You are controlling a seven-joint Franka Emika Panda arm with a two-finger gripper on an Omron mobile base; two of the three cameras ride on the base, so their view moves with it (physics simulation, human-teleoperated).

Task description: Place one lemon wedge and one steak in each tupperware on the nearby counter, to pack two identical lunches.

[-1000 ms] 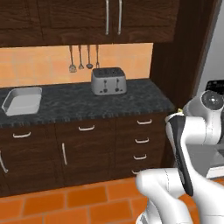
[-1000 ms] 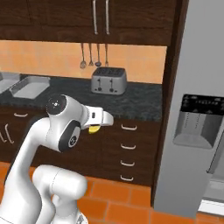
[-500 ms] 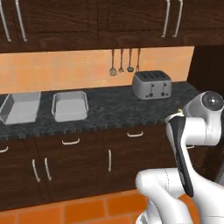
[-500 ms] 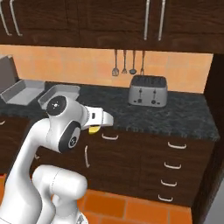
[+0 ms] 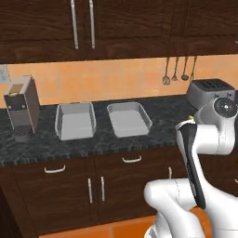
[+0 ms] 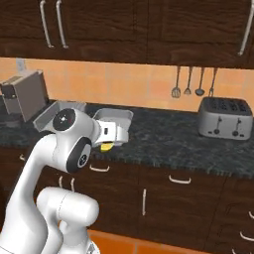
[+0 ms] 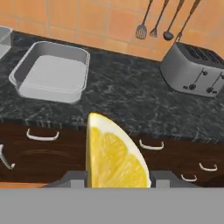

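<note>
Left base view: both tupperwares, one (image 5: pixel 75 122) and the other (image 5: pixel 128 119), sit empty on the counter (image 5: pixel 93 144); you've packed nothing yet.

Right base view: your gripper (image 6: pixel 110 144) carries a lemon wedge (image 6: pixel 106 147) at 7 o'clock of the nearer tupperware.

Hand view: jaws clamp the wedge; no writing legible.

My base is rolling left along the counter (image 5: pixel 93 146), so the whole scene slides to the right in both base views. The toaster (image 5: pixel 210 92), near the middle a second ago, now sits at the far right of the left base view. Left of the toaster, two tupperware (image 5: pixel 128 119) trays have come fully into sight, and beyond them a coffee machine (image 5: pixel 21 107) appears. The fridge has dropped out of the right base view.
</note>
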